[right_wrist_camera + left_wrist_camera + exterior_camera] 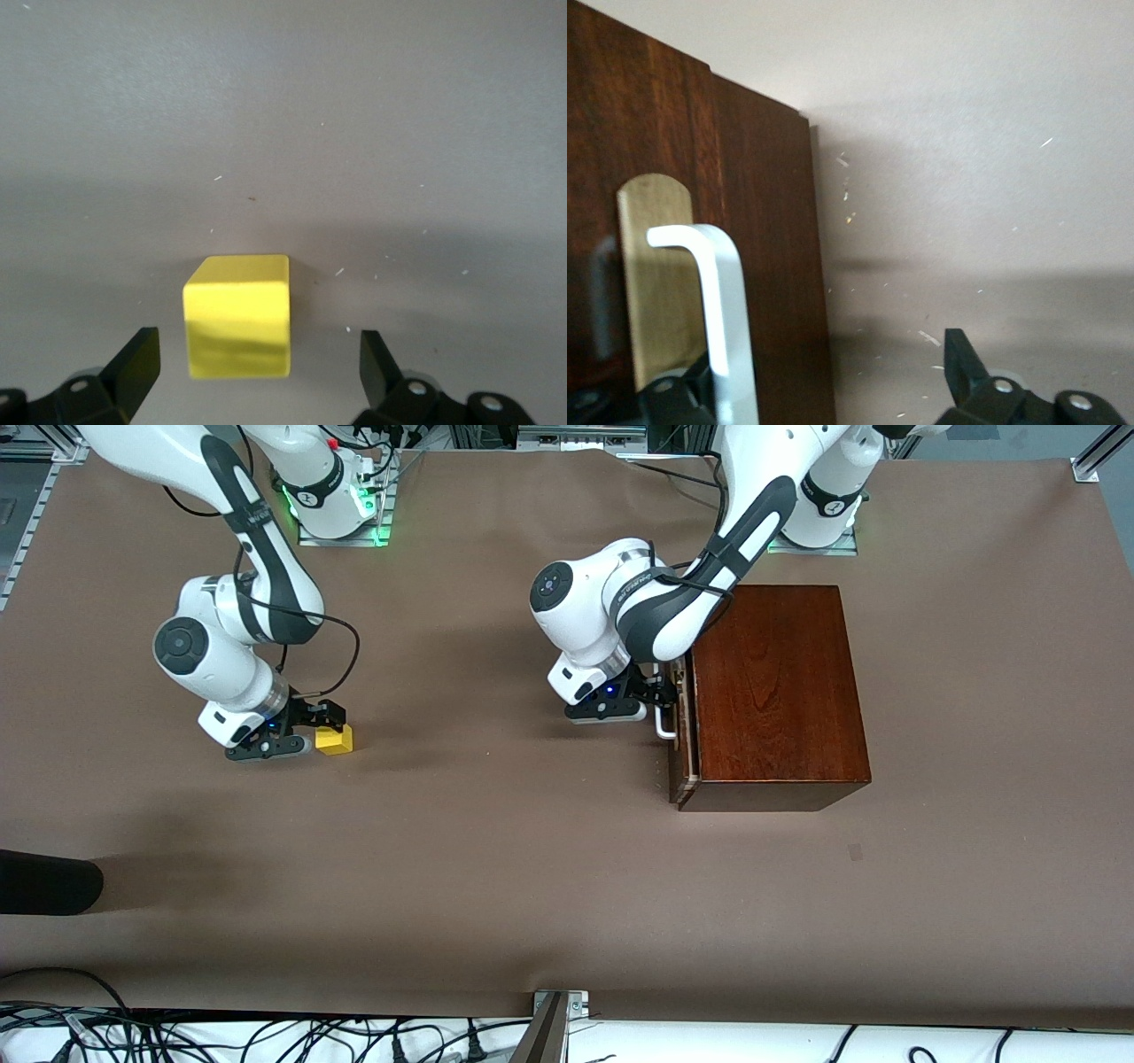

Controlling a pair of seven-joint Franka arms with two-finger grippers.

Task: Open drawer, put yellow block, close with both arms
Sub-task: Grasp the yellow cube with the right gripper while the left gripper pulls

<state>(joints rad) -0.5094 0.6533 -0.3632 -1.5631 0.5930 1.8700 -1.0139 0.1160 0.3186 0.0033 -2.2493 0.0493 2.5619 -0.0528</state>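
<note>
A: How does the right gripper [252, 376] stand?
B: Spread wide, low over the yellow block [237, 316], which sits on the table between its fingers, neither touching; I judge it is lining up a grasp.
A: And the left gripper [833, 390]?
B: Open too, fingers straddling the white handle [725, 301] of the drawer [682, 726], probably set to pull. The drawer looks barely out of the wooden box [771, 691].
A: Where is the block from the box?
B: Around nine o'clock, well apart.
A: The surroundings?
B: Brown table covering [496, 868]; cables [266, 1041] along the near edge.
</note>
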